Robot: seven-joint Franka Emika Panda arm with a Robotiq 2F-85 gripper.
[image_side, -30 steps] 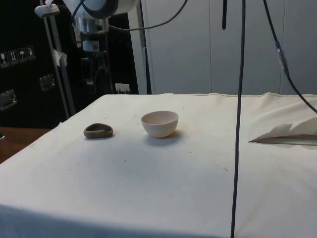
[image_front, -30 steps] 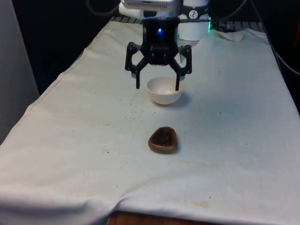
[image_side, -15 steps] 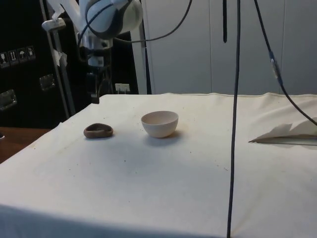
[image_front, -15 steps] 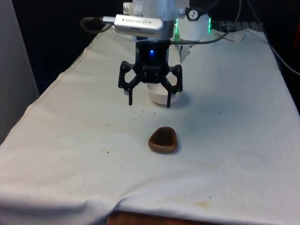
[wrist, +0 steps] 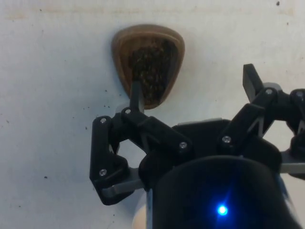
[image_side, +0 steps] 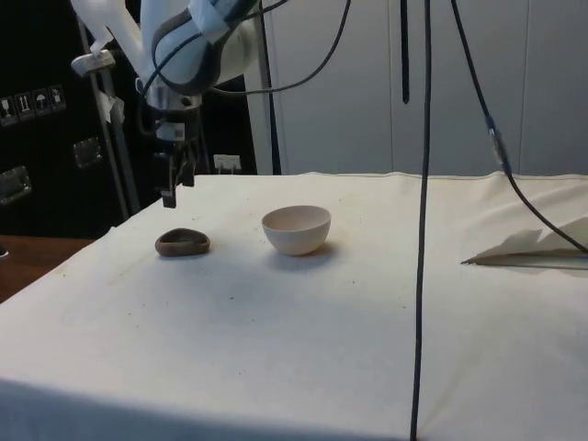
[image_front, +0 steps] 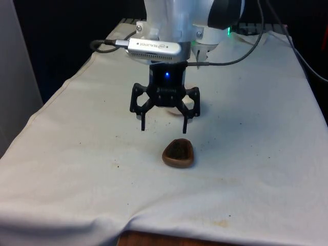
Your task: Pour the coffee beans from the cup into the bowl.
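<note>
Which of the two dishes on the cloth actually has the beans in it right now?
The low brown cup, nearer the gripper; its inside is dark with beans. The taller white bowl is empty.

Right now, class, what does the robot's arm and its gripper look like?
The arm has glossy white rounded shells. The gripper is black, with two thin fingers on open linkage bars joined by silver pins. A black cable loops beside it.

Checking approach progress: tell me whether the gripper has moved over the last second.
Yes. The gripper, jaws open, has come down toward the brown cup of beans, lower over the cloth.
</note>
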